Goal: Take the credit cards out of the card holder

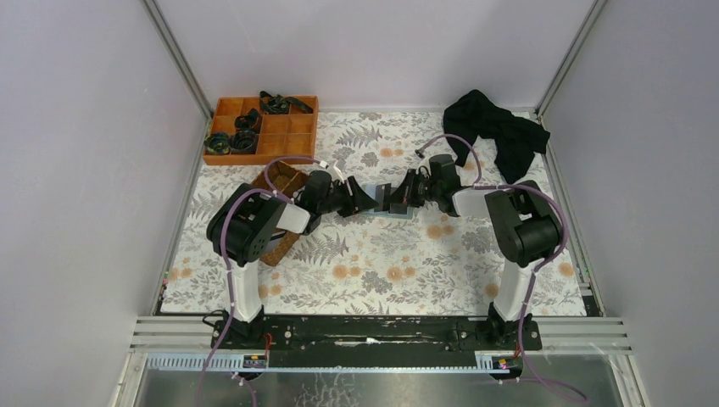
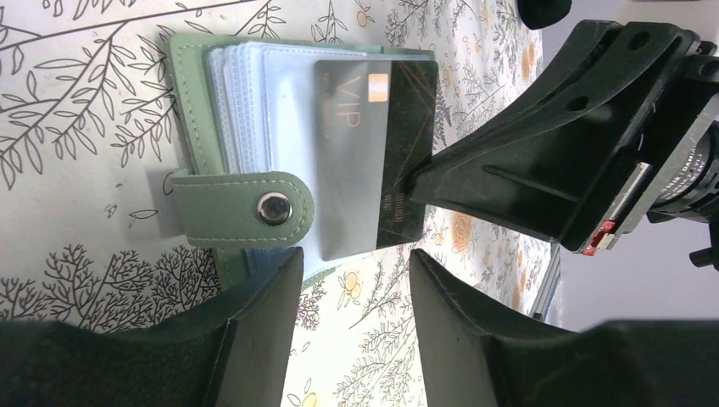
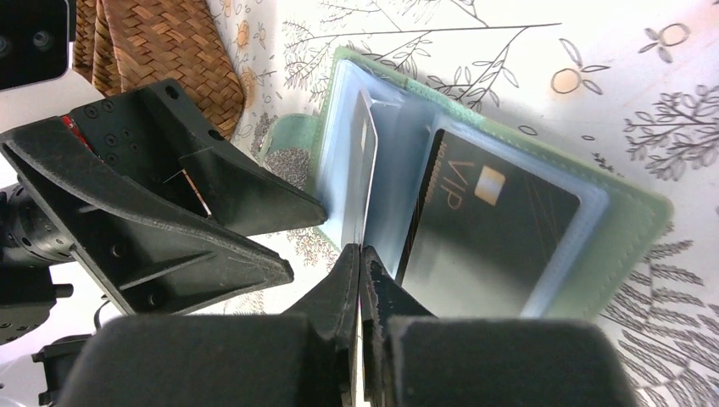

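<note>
Floral tablecloth walled on three sides, card holder open mid-table between both arms, right gripper pinched tight on one grey card standing from the sleeves, left gripper half open at the holder's snap-flap edge, gripping nothing, one dark VIP card lying sleeved, one wicker basket near on the left, walls well apart
</note>
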